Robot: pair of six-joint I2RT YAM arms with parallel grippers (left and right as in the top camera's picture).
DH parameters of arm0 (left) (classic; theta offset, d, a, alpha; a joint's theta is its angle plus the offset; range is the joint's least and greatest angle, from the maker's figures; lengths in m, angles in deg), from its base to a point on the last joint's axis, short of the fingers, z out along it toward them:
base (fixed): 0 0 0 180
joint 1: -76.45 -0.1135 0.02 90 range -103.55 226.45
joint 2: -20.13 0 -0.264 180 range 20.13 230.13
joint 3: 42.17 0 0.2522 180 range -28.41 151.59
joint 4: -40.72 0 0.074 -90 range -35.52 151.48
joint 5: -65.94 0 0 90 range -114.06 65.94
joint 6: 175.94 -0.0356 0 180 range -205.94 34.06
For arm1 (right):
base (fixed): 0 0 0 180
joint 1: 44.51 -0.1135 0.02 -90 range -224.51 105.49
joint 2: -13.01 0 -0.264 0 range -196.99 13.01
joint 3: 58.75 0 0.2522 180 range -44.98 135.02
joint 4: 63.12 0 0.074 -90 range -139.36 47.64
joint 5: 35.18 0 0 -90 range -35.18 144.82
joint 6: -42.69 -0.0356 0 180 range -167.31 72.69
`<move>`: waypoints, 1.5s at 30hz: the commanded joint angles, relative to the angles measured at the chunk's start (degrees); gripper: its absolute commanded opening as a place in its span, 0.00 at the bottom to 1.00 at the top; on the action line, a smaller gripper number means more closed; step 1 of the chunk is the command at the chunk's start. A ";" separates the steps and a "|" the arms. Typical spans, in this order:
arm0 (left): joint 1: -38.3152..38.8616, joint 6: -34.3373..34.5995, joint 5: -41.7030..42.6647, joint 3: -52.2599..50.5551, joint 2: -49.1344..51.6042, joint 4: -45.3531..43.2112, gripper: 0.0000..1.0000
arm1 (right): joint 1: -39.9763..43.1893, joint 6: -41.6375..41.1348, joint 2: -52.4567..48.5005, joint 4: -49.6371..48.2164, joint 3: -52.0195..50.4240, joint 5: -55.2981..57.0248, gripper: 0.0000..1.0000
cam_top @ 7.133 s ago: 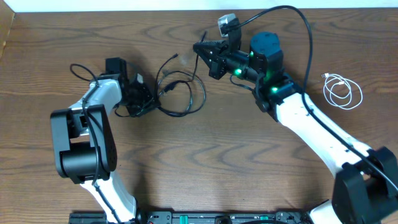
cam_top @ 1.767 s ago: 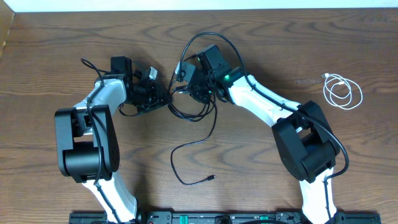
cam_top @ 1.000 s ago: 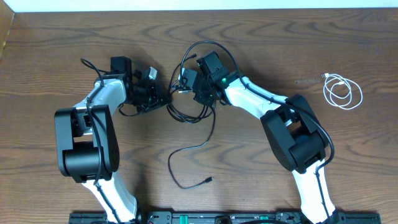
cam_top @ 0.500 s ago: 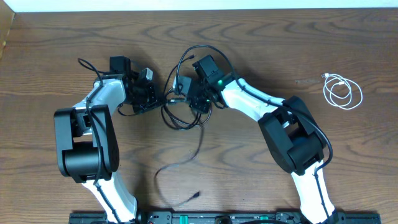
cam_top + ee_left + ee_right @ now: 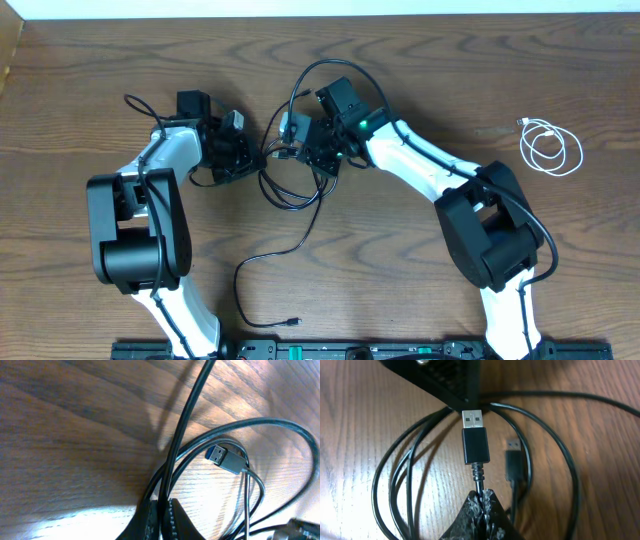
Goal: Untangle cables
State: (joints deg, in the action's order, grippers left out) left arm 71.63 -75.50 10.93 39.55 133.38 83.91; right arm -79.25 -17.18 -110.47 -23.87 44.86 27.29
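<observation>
Two black cables (image 5: 292, 190) lie looped together at the table's middle, between my two grippers. My left gripper (image 5: 252, 157) is shut on a black cable strand (image 5: 172, 467), its tips (image 5: 161, 509) pinching it; a blue-tongued USB plug (image 5: 226, 459) lies just beyond. My right gripper (image 5: 293, 152) is shut on a black cable right behind its USB plug (image 5: 474, 436), the tips (image 5: 482, 499) meeting on the cord. A second plug (image 5: 514, 462) rests beside it. One loose black tail runs toward the front edge and ends in a small plug (image 5: 291, 322). The white cable (image 5: 548, 148) lies coiled alone at far right.
The left gripper's body (image 5: 445, 380) fills the top of the right wrist view, very close to the held plug. Thicker arm wires (image 5: 330, 68) (image 5: 135, 105) arch over the right arm and behind the left arm. The table's far edge (image 5: 320, 12) runs along the top.
The loose black tail has swung left and toward the front edge, its plug sliding down-left. The right arm's elbow has shifted right. Both grippers stay shut on their cables.
</observation>
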 commanded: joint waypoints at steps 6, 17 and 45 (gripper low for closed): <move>-2.51 1.31 -1.57 -0.22 0.07 1.16 0.08 | 1.38 -12.90 1.33 -0.11 0.00 5.33 0.01; -2.34 1.31 -0.96 -0.22 0.07 1.14 0.08 | -0.63 -13.84 1.31 0.07 -0.07 15.63 0.01; -2.34 1.31 -0.94 -0.22 0.07 1.18 0.08 | -2.10 -31.67 -3.89 -1.46 -0.83 29.99 0.01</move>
State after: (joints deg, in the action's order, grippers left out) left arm 69.42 -74.15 11.03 39.55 133.38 84.65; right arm -81.24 -44.09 -113.92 -24.98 44.46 52.39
